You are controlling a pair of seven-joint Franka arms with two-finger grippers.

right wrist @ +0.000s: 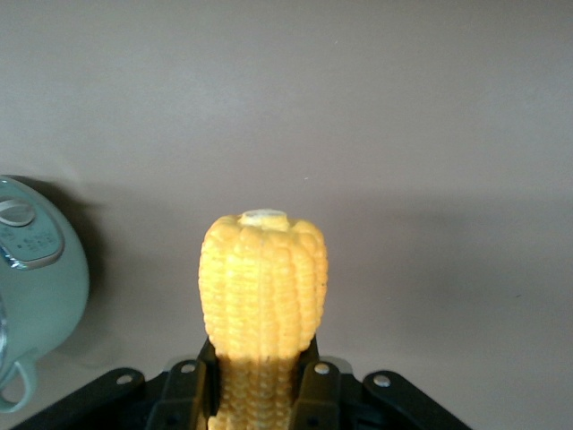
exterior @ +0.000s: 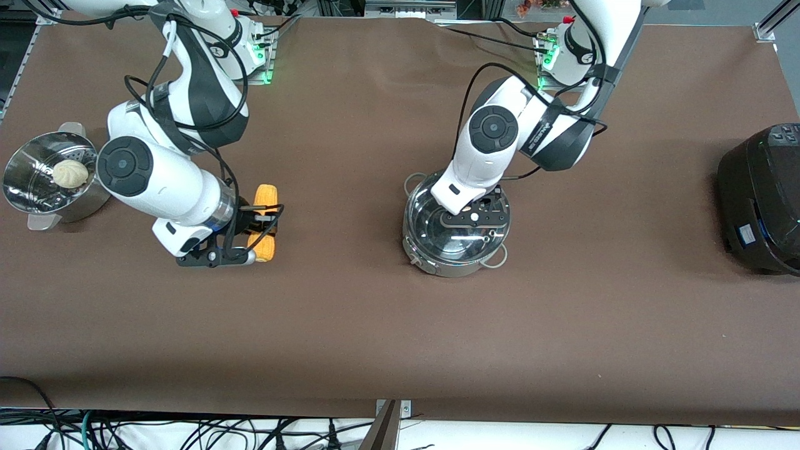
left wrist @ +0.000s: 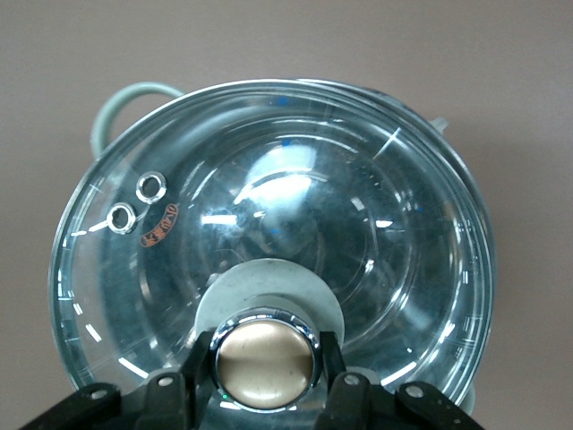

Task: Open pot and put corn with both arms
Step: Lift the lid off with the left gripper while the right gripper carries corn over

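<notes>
The shiny steel pot (exterior: 437, 265) stands mid-table with its glass lid (exterior: 431, 228) over it. My left gripper (exterior: 465, 207) reaches down from above and is shut on the lid's tan knob (left wrist: 266, 358), one finger on each side. The lid (left wrist: 358, 224) fills the left wrist view, and I cannot tell whether it rests on the rim. Toward the right arm's end of the table, my right gripper (exterior: 259, 222) is shut across the middle of the yellow corn (exterior: 266, 195). In the right wrist view the corn (right wrist: 264, 278) sticks out past my right gripper (right wrist: 264, 381).
A steel steamer pot with a white bun (exterior: 50, 181) stands at the right arm's end of the table. A large black cooker (exterior: 762, 200) sits at the left arm's end. A pale green appliance (right wrist: 36, 269) shows at the edge of the right wrist view.
</notes>
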